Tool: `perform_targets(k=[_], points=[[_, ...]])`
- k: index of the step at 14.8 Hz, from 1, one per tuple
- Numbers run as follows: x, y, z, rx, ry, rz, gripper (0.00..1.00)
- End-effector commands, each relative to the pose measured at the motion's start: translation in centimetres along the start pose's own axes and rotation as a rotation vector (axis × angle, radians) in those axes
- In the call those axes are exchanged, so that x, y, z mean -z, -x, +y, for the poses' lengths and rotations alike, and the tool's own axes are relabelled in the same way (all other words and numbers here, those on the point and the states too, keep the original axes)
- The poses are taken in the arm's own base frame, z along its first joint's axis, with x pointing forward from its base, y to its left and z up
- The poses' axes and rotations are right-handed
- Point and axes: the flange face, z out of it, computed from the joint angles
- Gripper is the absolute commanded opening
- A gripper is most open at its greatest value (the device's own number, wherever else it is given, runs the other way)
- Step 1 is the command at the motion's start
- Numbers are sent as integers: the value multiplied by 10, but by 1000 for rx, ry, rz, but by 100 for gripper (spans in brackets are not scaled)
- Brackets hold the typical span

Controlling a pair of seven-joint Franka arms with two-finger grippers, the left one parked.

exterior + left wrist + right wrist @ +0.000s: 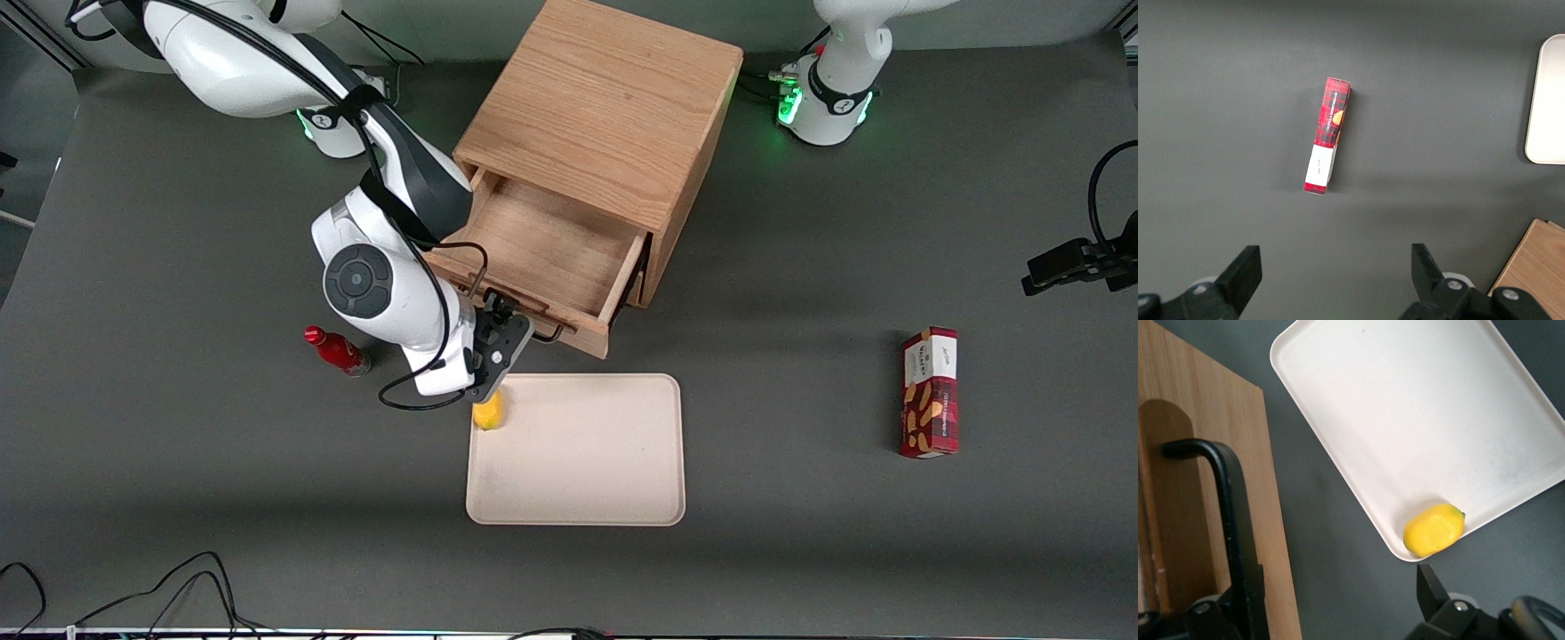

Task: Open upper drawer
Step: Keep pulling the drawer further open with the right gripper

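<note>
Upper drawer (pixel 542 258) of the oak cabinet (pixel 605 107): sits upper centre of the front view, already pulled well out, its bare wooden floor exposed. Nothing visible inside it.

Handling, judged: rigid wooden box on runners, not fragile; moderate pull, likely some friction, wants a straight draw along the runner line. The only sensible grasp point is the thin black wire handle (pixel 1228 520) on the drawer face; the bar is stiff, narrow and smooth, so the fingers should hook round it rather than rely on pinch alone.

Gripper (pixel 508 336): at the drawer front, just below centre of the front view, between the drawer face and the cream tray (pixel 622 498). In the right wrist view the fingers are spread apart. One finger (pixel 1248 600) lies against the handle bar at the wood face; the other (pixel 1431 590) hangs free over the grey table near the tray's edge. No firm clamp on the bar is evident; touching, not pinching.

Also noted: yellow lemon-like object (pixel 1433 530) in a tray corner, just beside the gripper; red bottle (pixel 336 350) on the table nearby.
</note>
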Motion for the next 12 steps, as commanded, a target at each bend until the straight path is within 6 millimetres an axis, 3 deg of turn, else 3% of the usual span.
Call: perform_targets(k=[1, 6, 12], points=[[-7, -2, 17, 12, 15, -8, 100], [-10, 0, 27, 12, 15, -10, 100], [-1, 3, 40, -5, 16, -12, 100]])
